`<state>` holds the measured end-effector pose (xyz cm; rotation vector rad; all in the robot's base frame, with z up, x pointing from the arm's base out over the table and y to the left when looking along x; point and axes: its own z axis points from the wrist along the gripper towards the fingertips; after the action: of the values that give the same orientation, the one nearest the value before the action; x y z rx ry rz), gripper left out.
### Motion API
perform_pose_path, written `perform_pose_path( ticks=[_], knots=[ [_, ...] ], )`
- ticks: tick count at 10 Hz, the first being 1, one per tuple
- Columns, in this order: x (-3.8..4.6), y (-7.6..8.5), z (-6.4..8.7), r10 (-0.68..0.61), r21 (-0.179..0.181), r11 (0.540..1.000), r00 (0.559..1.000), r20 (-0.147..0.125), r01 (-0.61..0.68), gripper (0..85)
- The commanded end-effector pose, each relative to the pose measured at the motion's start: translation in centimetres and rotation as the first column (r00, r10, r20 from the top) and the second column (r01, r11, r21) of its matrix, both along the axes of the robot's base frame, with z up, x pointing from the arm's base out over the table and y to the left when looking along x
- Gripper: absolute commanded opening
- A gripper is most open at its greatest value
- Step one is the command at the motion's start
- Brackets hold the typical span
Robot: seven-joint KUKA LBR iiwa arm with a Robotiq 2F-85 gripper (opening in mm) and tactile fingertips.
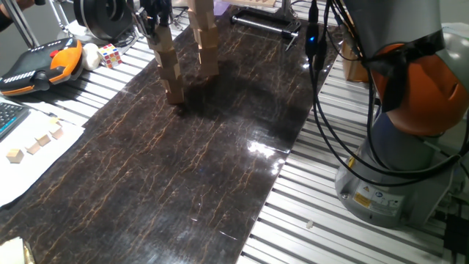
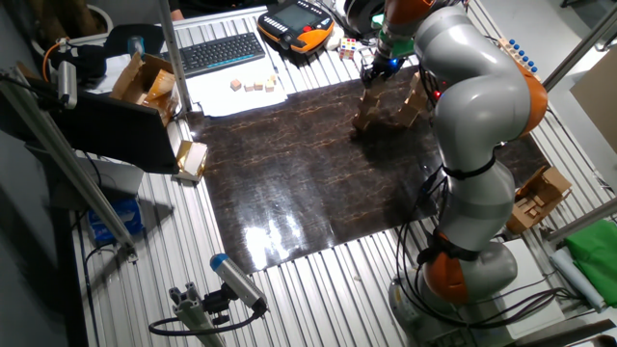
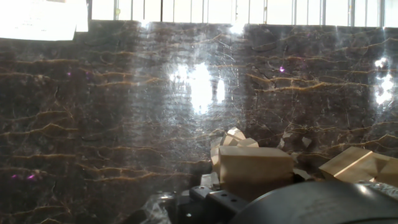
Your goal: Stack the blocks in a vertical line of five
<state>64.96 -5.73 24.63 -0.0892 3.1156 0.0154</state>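
Observation:
Two columns of pale wooden blocks stand on the dark marble mat [image 1: 220, 169]. The left column [image 1: 170, 70] leans, its blocks offset step by step. It also shows in the other fixed view [image 2: 366, 108]. The right column [image 1: 206, 44] runs out of the top of the frame; it also shows in the other fixed view [image 2: 413, 101]. My gripper [image 1: 157, 28] sits over the left column, its fingers on either side of the top block [image 3: 255, 169]. The frames do not show whether they press on it. The hand view shows that block close up and the right column [image 3: 357, 165] beside it.
A Rubik's cube [image 1: 110, 55] and an orange teach pendant [image 1: 40, 64] lie at the left. Tiny pale cubes [image 1: 35, 145] sit on white paper next to a keyboard [image 2: 220, 52]. Cables [image 1: 322, 95] hang near the robot base [image 1: 410, 147] on the right.

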Motion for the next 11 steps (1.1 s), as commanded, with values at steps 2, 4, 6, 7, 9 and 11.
perform_pose_path(
  ticks=[2,4,6,7,9,11],
  knots=[
    [-0.15,0.08,0.13,0.000,0.000,1.000,1.000,-0.007,0.000,18.0],
    [-0.36,0.23,0.21,-0.003,0.002,1.000,1.000,-0.010,0.003,18.0],
    [-0.39,0.17,0.09,-0.003,0.000,1.000,1.000,-0.007,0.003,18.0],
    [-0.39,0.18,0.08,-0.005,0.000,1.000,1.000,-0.007,0.005,18.0],
    [-0.39,0.08,-0.02,-0.003,-0.001,1.000,1.000,-0.007,0.003,19.0],
    [-0.40,0.05,-0.09,-0.003,-0.001,1.000,1.000,-0.007,0.003,20.3]
  ],
)
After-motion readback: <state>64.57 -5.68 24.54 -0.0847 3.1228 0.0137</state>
